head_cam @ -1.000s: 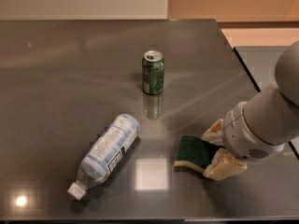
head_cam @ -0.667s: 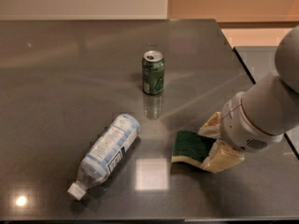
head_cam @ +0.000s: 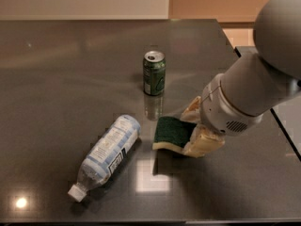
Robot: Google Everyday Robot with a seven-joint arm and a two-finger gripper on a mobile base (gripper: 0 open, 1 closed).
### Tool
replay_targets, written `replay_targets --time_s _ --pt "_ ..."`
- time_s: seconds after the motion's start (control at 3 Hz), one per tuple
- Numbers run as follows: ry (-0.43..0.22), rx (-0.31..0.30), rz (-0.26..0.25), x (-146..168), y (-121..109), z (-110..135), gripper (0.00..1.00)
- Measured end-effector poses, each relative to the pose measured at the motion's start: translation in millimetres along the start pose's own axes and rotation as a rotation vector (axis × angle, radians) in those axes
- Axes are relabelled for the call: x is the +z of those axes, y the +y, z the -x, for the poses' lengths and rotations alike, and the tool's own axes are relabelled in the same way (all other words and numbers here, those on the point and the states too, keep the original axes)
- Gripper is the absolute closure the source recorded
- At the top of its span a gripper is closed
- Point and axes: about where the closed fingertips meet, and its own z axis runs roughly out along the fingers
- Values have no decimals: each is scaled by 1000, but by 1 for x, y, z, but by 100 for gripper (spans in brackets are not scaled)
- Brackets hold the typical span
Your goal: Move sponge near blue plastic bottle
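Note:
The sponge (head_cam: 171,133), dark green on top with a pale yellow base, is held above the dark table just right of the bottle. My gripper (head_cam: 194,128) is at its right end, shut on the sponge, with one cream finger (head_cam: 203,144) in front and one (head_cam: 191,109) behind. The blue plastic bottle (head_cam: 107,153) lies on its side at the front left, white cap toward the front edge. A small gap separates sponge and bottle.
A green soda can (head_cam: 154,73) stands upright behind the sponge, near the table's middle. The dark table (head_cam: 56,79) ends at a right edge behind my arm (head_cam: 254,84). Bright light spots reflect near the front edge.
My gripper has lifted the sponge and carried it leftward toward the bottle. The arm now fills more of the right side. Bottle and can have not moved.

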Motion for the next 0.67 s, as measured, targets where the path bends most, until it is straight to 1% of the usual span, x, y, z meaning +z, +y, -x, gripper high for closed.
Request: replay_targets --time_s 0.33,0.67 --pt "-3 -33 18 12 2 18 100" --pt "1 -55 34 27 5 28 100"
